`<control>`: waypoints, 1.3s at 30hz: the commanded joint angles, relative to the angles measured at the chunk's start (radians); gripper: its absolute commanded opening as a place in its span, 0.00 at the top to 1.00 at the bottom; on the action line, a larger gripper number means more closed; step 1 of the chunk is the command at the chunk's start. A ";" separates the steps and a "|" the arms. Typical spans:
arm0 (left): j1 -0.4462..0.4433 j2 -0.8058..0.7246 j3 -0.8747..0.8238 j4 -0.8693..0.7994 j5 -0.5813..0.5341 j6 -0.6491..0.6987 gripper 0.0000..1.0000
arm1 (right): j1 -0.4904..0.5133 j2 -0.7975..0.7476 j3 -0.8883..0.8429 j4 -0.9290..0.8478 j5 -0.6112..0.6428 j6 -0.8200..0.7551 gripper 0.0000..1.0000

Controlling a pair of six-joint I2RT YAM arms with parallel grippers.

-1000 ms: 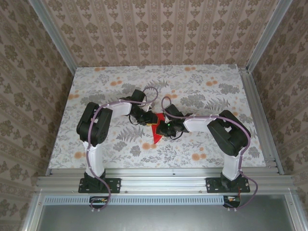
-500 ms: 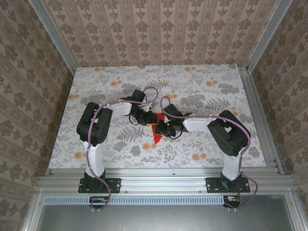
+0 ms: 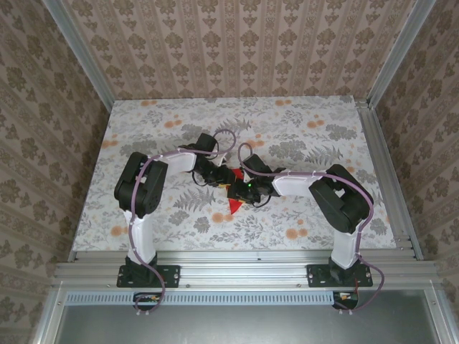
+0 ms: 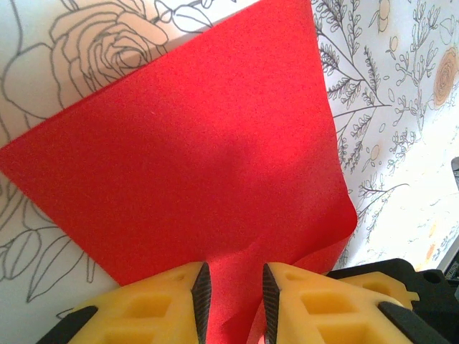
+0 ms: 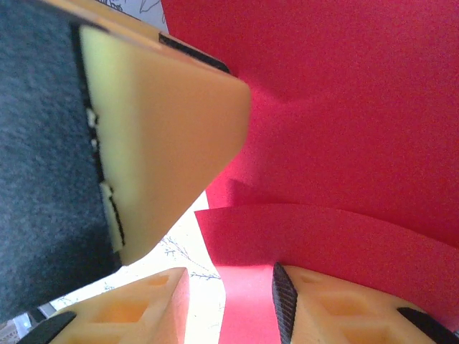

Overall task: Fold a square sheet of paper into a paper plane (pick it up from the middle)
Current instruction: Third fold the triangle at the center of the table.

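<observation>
Left gripper (image 4: 229,301) stands part open over the sheet of paper (image 4: 193,158); right gripper (image 5: 229,304) stands parted around its folded edge.

Two arms showing white link shells between bulky black joint housings, purple-grey cables looping along each arm, black base plates bolted to an aluminium rail, left gripper (image 4: 229,297) and right gripper (image 5: 229,304) wearing yellow-orange moulded fingers with ribbed black pads.

Bright even light; soft shadows; right wrist view blurred close up.
</observation>
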 commanded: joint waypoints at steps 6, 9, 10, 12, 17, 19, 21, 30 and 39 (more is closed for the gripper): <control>-0.008 0.013 0.037 -0.056 -0.008 0.029 0.69 | 0.005 -0.003 -0.034 0.019 0.008 -0.021 0.63; -0.009 0.007 0.054 -0.066 0.015 0.031 0.69 | 0.005 -0.005 -0.043 0.035 -0.001 -0.029 0.67; -0.009 0.006 0.058 -0.070 0.022 0.033 0.69 | 0.006 -0.006 -0.044 0.036 -0.002 -0.032 0.68; -0.009 0.009 0.060 -0.072 0.024 0.033 0.69 | 0.005 -0.006 -0.045 0.036 -0.002 -0.038 0.70; -0.014 0.025 0.051 -0.069 0.026 0.032 0.69 | 0.006 -0.006 -0.046 0.026 0.002 -0.055 0.79; -0.016 0.031 0.050 -0.069 0.025 0.032 0.69 | 0.006 -0.006 -0.047 0.026 0.000 -0.060 0.82; -0.016 0.038 0.050 -0.068 0.021 0.033 0.69 | 0.008 -0.002 -0.045 0.029 -0.003 -0.064 0.85; -0.017 0.067 0.050 -0.067 0.014 0.039 0.69 | 0.018 0.009 -0.041 0.022 -0.002 -0.087 0.89; -0.018 0.067 0.044 -0.065 0.014 0.039 0.69 | 0.022 0.019 -0.042 0.004 0.028 -0.080 0.89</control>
